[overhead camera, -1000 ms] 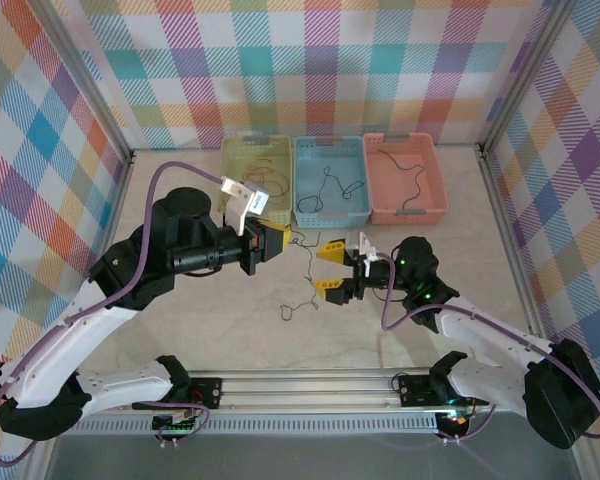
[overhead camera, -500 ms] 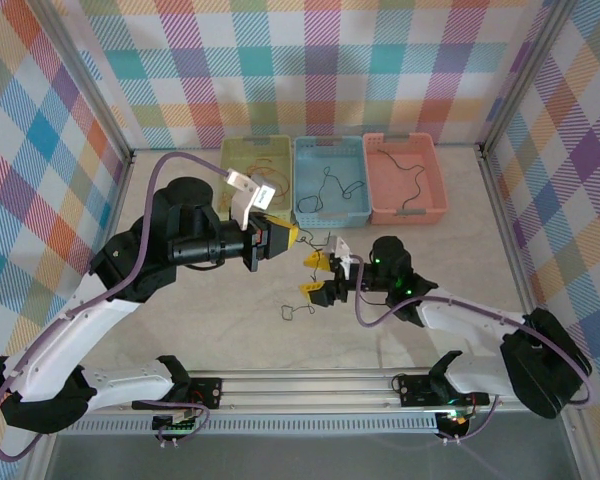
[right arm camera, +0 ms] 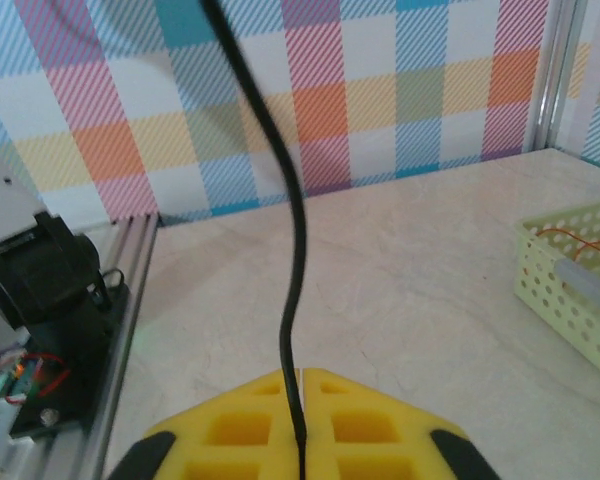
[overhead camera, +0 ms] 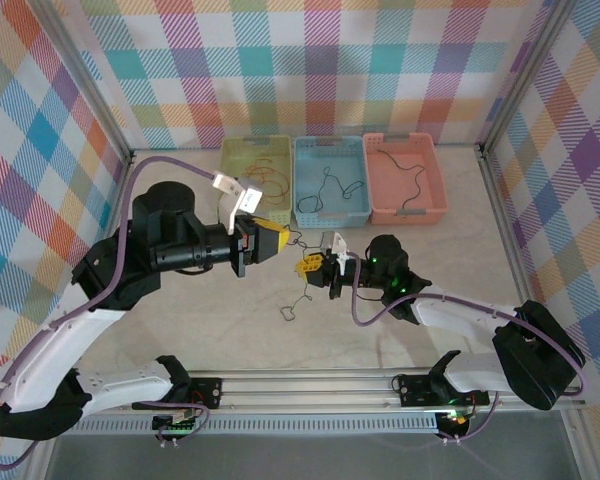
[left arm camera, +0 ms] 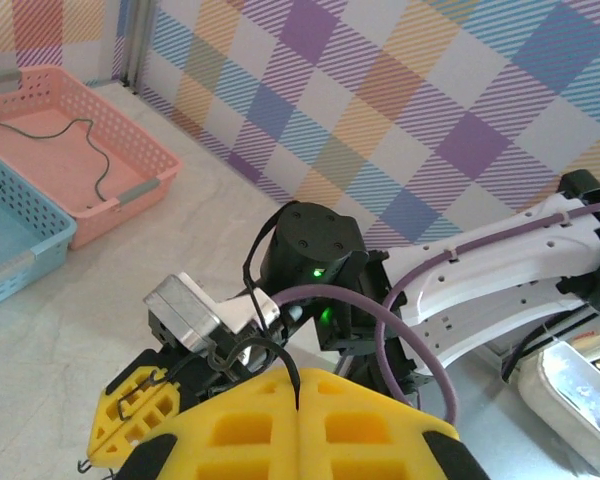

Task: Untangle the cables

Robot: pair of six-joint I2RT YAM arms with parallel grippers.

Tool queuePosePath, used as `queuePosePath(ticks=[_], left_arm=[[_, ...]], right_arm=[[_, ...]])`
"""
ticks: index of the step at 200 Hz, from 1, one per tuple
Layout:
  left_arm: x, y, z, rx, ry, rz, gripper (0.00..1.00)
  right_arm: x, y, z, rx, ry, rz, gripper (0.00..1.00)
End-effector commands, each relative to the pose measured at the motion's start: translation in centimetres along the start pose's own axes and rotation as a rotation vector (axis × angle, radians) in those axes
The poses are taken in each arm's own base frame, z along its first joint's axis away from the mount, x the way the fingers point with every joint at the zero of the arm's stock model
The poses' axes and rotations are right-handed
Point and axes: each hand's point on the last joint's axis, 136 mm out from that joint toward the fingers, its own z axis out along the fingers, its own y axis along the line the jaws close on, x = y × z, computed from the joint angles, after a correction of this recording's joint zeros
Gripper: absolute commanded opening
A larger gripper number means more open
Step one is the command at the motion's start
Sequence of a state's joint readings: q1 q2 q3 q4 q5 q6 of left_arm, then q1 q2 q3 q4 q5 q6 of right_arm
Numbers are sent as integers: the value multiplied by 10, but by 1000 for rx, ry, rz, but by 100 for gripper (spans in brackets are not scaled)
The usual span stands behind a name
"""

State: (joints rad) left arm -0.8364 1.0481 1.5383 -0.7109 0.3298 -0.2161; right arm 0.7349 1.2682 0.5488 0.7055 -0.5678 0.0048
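R gripper (overhead camera: 309, 266) moved closer — clamps thin, wiggly black cable (right arm camera: 299, 230).

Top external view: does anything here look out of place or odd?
Yes. One thin black cable is strung between the left gripper and right gripper, both shut on it, its kinked tail looping loose on the table.

The table (overhead camera: 460, 260) has a pale, faintly marbled top. Along its far edge stand three baskets in a row (walls very close, whether touching is hard to tell): a yellow basket (overhead camera: 255, 141) on the left, a blue basket (overhead camera: 330, 222) in the middle and a pink basket (overhead camera: 408, 215) on the right. Near the middle a thin dark cable (overhead camera: 290, 312) lies in a small loop on the bare top. A rail (overhead camera: 320, 385) runs along the near edge.
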Motion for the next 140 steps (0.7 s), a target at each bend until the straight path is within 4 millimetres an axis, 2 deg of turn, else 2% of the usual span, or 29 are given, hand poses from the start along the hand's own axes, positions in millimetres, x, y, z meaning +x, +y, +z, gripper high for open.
queuePosePath(ticks=[1, 32, 53, 60, 78, 87, 114, 140], left_arm=[[5, -1, -9, 7, -3, -5, 0], [17, 3, -20, -12, -17, -17, 0], [37, 18, -25, -66, -13, -41, 1], [45, 24, -27, -89, -19, -52, 9], [70, 43, -27, -146, -29, -89, 53], [86, 56, -26, -189, -15, -100, 67], [125, 100, -31, -373, -8, -138, 82], [151, 121, -26, -419, -57, -188, 86]], right_arm=[[-18, 0, -2, 24, -53, -19, 1], [-29, -18, -11, 155, -83, -44, 0], [-56, -22, -17, 200, -102, -79, 0], [-63, -24, -18, 222, -96, -87, 0], [-89, -33, -27, 306, -120, -121, 0], [-103, -42, -32, 368, -123, -131, 0], [-136, -67, -47, 525, -153, -204, 0], [-163, -92, -57, 634, -182, -229, 0]])
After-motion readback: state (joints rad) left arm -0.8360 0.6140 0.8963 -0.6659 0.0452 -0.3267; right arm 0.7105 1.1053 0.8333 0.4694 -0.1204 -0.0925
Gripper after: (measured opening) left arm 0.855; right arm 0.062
